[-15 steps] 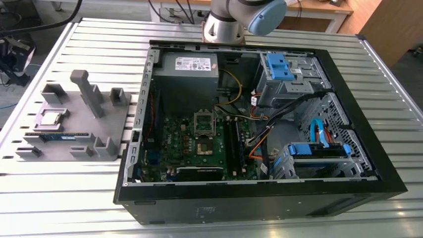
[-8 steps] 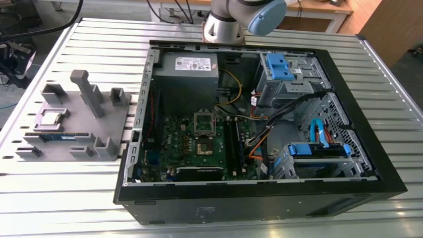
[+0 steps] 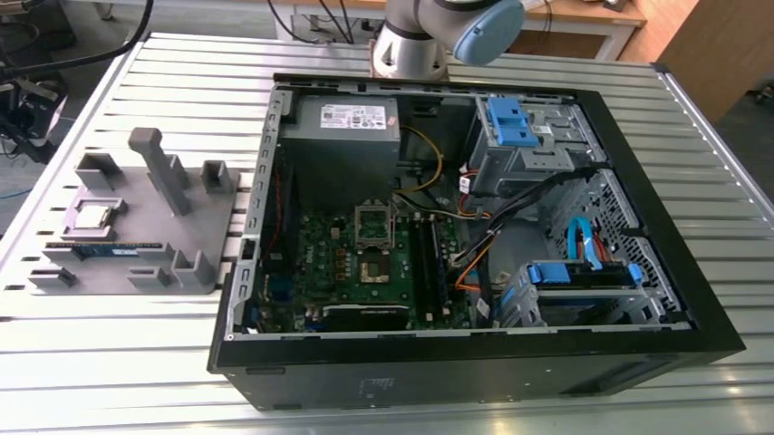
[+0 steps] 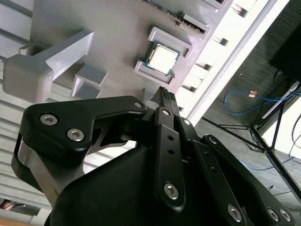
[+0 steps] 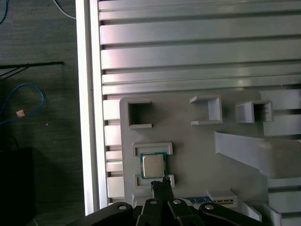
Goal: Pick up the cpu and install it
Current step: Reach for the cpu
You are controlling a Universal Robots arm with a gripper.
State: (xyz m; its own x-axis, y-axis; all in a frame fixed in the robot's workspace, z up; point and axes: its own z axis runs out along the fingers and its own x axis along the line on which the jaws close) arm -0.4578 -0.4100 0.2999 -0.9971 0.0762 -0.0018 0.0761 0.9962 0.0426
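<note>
The cpu [image 3: 92,216] is a small square chip with a shiny metal top. It lies flat in a framed pocket of the grey holder plate [image 3: 206,227] on the exterior view's left, outside the computer case. Both wrist views show the cpu [image 4: 163,58] [image 5: 153,165] just beyond my gripper [image 4: 163,92] [image 5: 160,183]. The black fingers [image 4: 160,122] are pressed together and hold nothing. The gripper hangs above the holder, apart from the chip. Inside the case, the motherboard's silver socket frame [image 3: 372,220] stands open.
A memory stick [image 3: 107,246] lies on the holder beside the cpu. A tall grey post rises from the holder. The open black case [image 3: 484,362] holds cables, blue drive brackets [image 3: 508,122] and a power supply [image 3: 344,122]. The slatted metal table [image 3: 121,335] ends near the holder.
</note>
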